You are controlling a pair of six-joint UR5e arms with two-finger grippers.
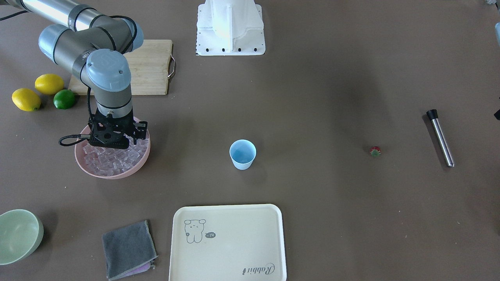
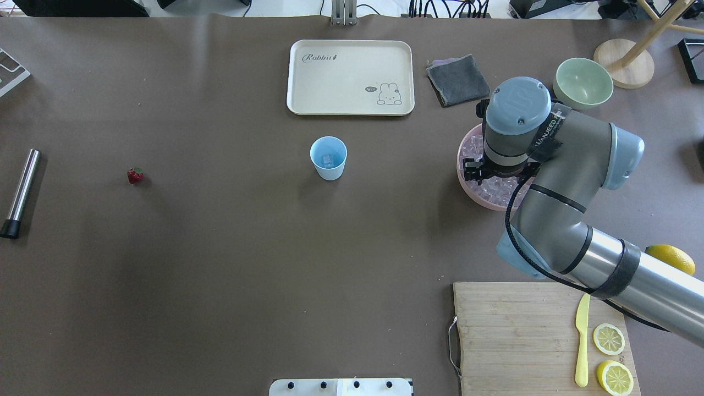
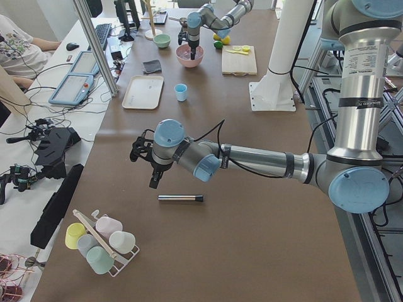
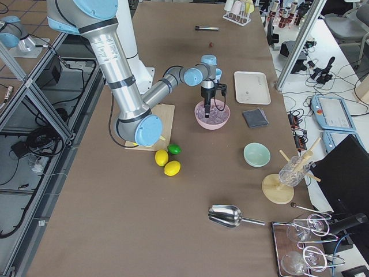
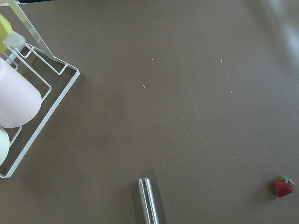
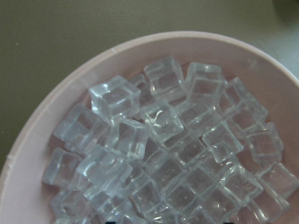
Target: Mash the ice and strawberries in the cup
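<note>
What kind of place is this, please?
Probably a robotics lab staged as a drinks bar: the right arm hangs over the ice, a person sits at a side desk, cables lie nearby.

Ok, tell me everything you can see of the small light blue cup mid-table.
The small light blue plastic cup is tapered, wider at the rim, handleless, paler outside and bluer inside. It stands upright on the brown table, alone near its middle, apart from the cream rabbit-print tray. One clear ice cube seems to lie inside; nothing else touches it.
</note>
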